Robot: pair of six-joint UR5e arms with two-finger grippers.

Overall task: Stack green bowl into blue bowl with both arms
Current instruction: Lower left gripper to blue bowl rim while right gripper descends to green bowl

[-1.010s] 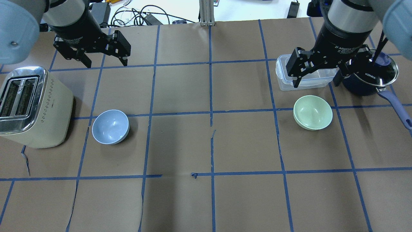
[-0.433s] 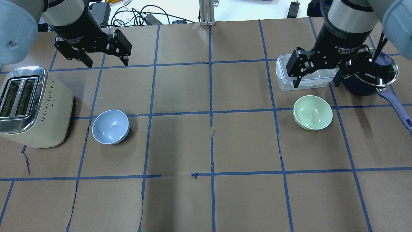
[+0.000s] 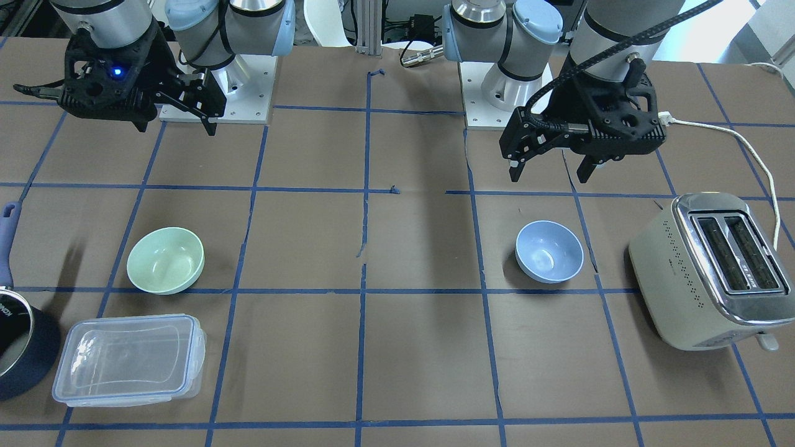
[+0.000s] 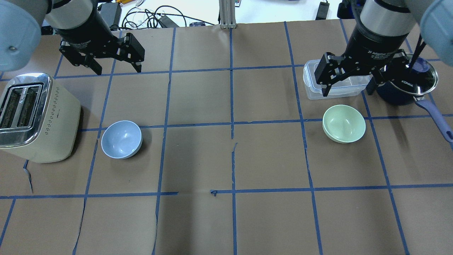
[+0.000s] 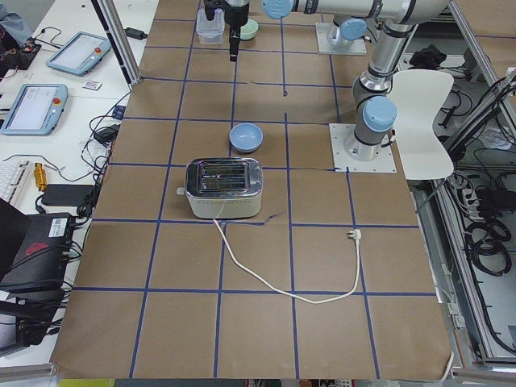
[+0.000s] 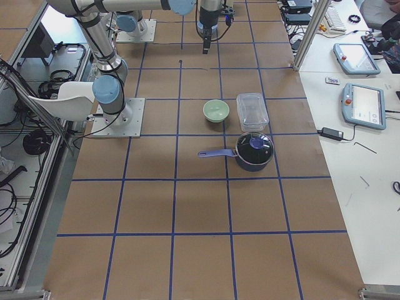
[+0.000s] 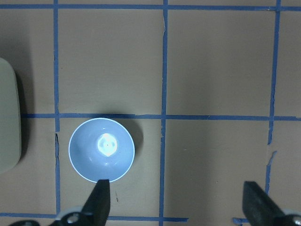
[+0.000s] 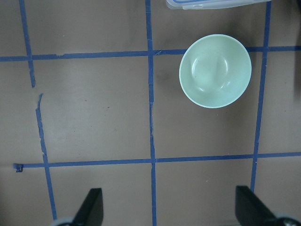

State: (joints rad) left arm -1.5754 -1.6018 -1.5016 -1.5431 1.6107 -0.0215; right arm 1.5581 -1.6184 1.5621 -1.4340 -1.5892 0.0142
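Note:
The green bowl sits upright and empty on the right of the table; it also shows in the front view and the right wrist view. The blue bowl sits upright and empty on the left beside the toaster, and shows in the front view and the left wrist view. My left gripper is open and empty, high above the table beyond the blue bowl. My right gripper is open and empty, high above the table just beyond the green bowl.
A cream toaster stands left of the blue bowl, its cord trailing towards the robot's side. A clear lidded container and a dark blue pot with a glass lid and long handle stand beyond the green bowl.

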